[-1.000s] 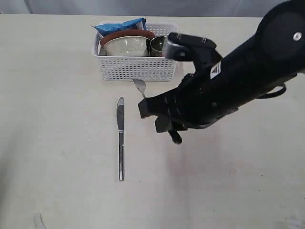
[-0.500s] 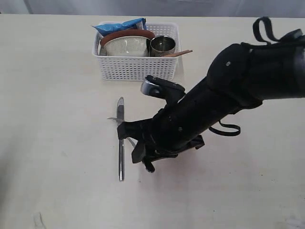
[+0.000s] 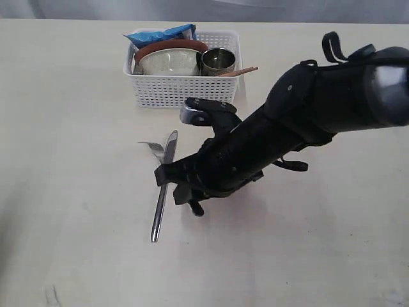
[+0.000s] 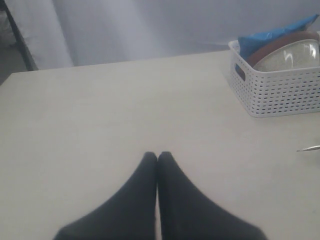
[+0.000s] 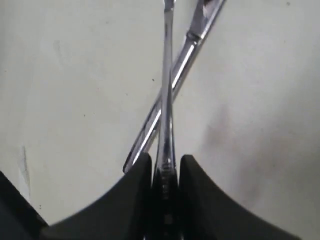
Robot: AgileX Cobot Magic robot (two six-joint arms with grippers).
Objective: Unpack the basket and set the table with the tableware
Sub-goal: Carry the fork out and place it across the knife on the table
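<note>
The right gripper point(image 5: 165, 162), on the black arm reaching across to the left of centre, has its jaws clamped on the handle of a slim steel fork point(image 5: 166, 90). In the last second the arm has swung from just beside the white lattice-sided plastic basket point(image 3: 185, 93) down towards the near left. The fork now crosses the long steel table knife point(image 3: 158, 211), its tines poking out on the knife's left.

The knife lay straight a moment ago. It is now skewed, with its far tip swung right, probably nudged by the fork or gripper. The setting likely needs straightening, and the fork is not yet released.

The left gripper point(image 4: 157, 157) has its jaws pressed together, empty, above the pale cream table point(image 3: 77, 192). At the far side, the basket holds a pale greyish bowl point(image 3: 169, 62), a brown-red plate point(image 3: 169, 45), a steel cup point(image 3: 218, 61), wooden chopsticks point(image 3: 239, 71) and a blue snack packet point(image 3: 160, 35).
</note>
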